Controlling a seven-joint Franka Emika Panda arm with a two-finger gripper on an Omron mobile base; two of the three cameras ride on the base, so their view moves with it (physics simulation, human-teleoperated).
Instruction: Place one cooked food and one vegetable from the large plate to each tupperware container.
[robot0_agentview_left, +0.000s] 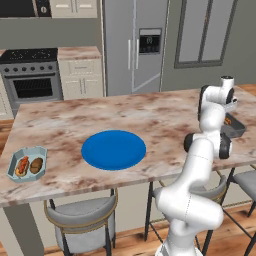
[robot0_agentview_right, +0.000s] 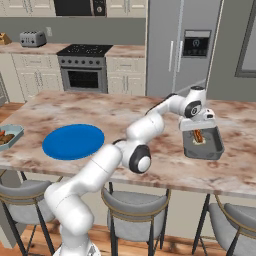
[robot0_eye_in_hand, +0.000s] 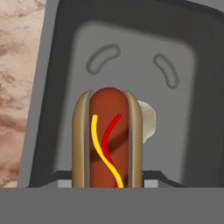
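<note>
Hot dog (robot0_eye_in_hand: 108, 139) with yellow and red stripes held between the gripper's fingers over the dark grey tub (robot0_eye_in_hand: 131, 57), a pale lump below it, partly hidden; tub (robot0_agentview_right: 204, 143) on the marble desk (robot0_agentview_right: 125, 112), right side; hand (robot0_agentview_right: 196, 126) poised directly over it; fingers closed on the hot dog. Blue plate (robot0_agentview_left: 113, 149) bare at mid-desk, well apart; pale blue-grey tub (robot0_agentview_left: 27, 163) near the left edge, holding a hot dog and a brown piece.

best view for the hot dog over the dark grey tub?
Hand view: the hot dog is close up, bun and sauce stripes clear, held in the gripper above the dark grey tub. Right base view shows a small reddish sliver under the gripper. Left base view: barely visible behind the arm.
</note>
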